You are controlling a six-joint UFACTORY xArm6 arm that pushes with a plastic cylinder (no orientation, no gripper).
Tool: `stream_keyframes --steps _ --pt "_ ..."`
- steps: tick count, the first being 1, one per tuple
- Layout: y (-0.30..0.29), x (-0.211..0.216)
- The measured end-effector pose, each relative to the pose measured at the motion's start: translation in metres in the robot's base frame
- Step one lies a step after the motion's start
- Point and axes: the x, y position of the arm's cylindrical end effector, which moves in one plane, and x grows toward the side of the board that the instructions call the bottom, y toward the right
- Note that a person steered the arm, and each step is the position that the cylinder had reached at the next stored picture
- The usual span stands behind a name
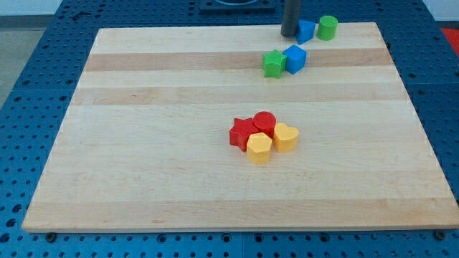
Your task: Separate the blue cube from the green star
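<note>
The blue cube [295, 58] sits near the view's top, right of centre, touching the green star [273, 64] on its left. My tip [289, 34] is at the view's top edge of the board, above and slightly left of the blue cube, right beside a second blue block [306, 31].
A green cylinder [328, 27] stands right of the second blue block. In the middle of the wooden board [143, 143] lies a cluster: a red star [242, 132], a red cylinder [264, 123], a yellow heart [285, 136] and a yellow hexagon-like block [259, 148].
</note>
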Motion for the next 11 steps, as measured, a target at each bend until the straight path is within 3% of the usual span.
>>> stream_keyframes --steps 1,3,7,11 --pt "0.009 -0.004" --pt "-0.041 0.008" --pt "-0.046 0.111" --pt "0.006 0.089"
